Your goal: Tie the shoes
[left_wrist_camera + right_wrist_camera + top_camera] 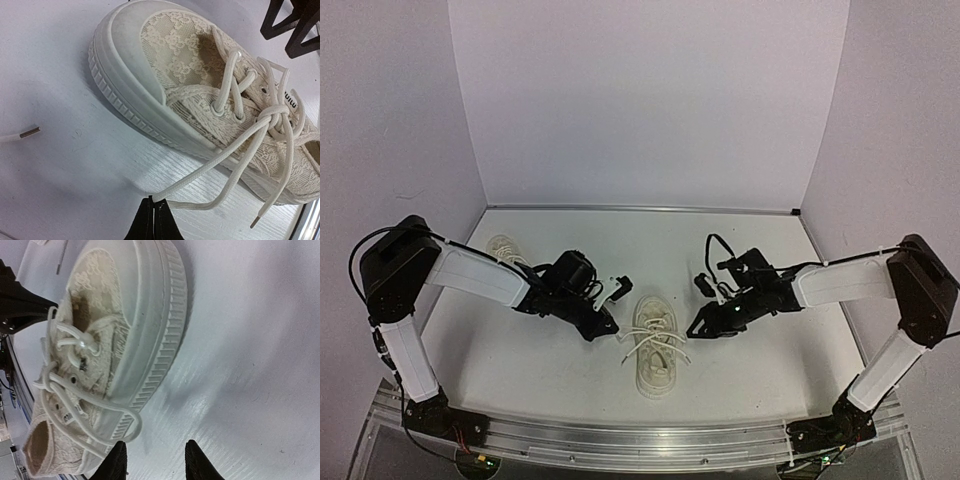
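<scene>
From above, the shoe (pixel 655 345) sits mid-table between the arms, toe pointing away from their bases. The second shoe (pixel 504 246) lies back left, partly behind the left arm. The left gripper (pixel 608 326) and right gripper (pixel 698 327) flank the laces closely, so either could nudge the shoe sideways. The table (pixel 760 250) has free room behind and to the right, while the front rail (pixel 620 440) is near the heel.

Left wrist view: the fingers are closed and seem to pinch the end of one lace loop (pixel 210 172) running to the knot (pixel 272 117). The knot looks loose, so a hard pull would likely undo it or drag the shoe. A stray lace tip (pixel 29 132) lies well apart.

Right wrist view: the fingers stand apart with nothing between them, the other loop (pixel 131 424) just beside one finger; unheld, it may slip out through the knot
</scene>
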`<state>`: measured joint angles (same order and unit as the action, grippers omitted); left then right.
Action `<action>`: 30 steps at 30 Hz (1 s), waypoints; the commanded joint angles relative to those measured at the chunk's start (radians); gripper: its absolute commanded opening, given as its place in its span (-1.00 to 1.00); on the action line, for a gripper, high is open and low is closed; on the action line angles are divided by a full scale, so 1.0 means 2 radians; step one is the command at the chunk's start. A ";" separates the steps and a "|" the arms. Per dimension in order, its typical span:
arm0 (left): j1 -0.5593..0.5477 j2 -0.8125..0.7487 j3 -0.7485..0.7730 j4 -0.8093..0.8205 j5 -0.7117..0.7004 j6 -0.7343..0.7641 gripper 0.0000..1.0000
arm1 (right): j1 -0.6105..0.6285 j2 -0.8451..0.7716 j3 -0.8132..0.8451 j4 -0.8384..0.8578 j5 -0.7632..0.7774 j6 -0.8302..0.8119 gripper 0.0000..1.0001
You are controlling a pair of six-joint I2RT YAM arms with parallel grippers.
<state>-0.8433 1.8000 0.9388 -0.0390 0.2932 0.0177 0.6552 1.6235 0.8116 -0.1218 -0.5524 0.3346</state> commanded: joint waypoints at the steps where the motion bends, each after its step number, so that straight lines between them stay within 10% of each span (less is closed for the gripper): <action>1: 0.004 -0.009 0.022 -0.012 -0.003 -0.002 -1.00 | -0.011 -0.014 0.010 0.010 -0.025 0.010 -0.24; 30: 0.004 -0.006 0.025 -0.009 -0.002 0.000 -1.00 | -0.010 0.093 0.034 0.077 -0.108 0.030 -0.37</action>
<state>-0.8433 1.8000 0.9489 -0.0528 0.2939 0.0181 0.6338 1.7827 0.8538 0.0057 -0.7386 0.3924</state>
